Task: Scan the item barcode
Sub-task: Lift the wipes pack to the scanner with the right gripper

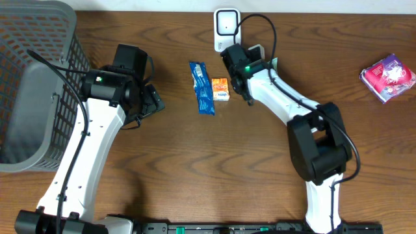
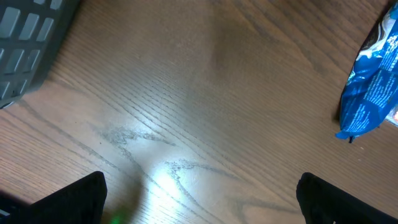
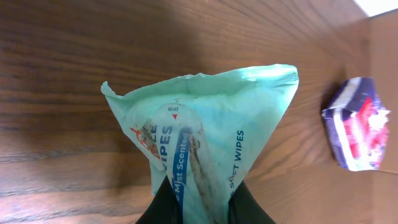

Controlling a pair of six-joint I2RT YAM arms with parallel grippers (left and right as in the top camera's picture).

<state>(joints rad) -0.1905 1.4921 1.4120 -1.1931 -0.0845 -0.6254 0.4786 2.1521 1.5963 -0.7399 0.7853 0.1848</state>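
This looks like a robotics lab bench set up as a shop checkout. Two white-and-black robot arms, the left arm (image 1: 91,146) and the right arm (image 1: 279,97), rise from a dark mounting rail (image 1: 221,229) at the near edge of a brown wood-grain worktop (image 1: 195,169). A small white barcode scanner (image 1: 226,26) stands upright at the far edge. A grey plastic mesh shopping basket (image 1: 26,39) sits at the left.

Printed retail packets supply the goods. A crinkled blue foil snack wrapper (image 1: 203,88) lies just beside a small orange carton (image 1: 220,88). A pink and purple packet (image 1: 388,77) lies far right. The right wrist view shows a pale green soft pack of wipes (image 3: 211,130).
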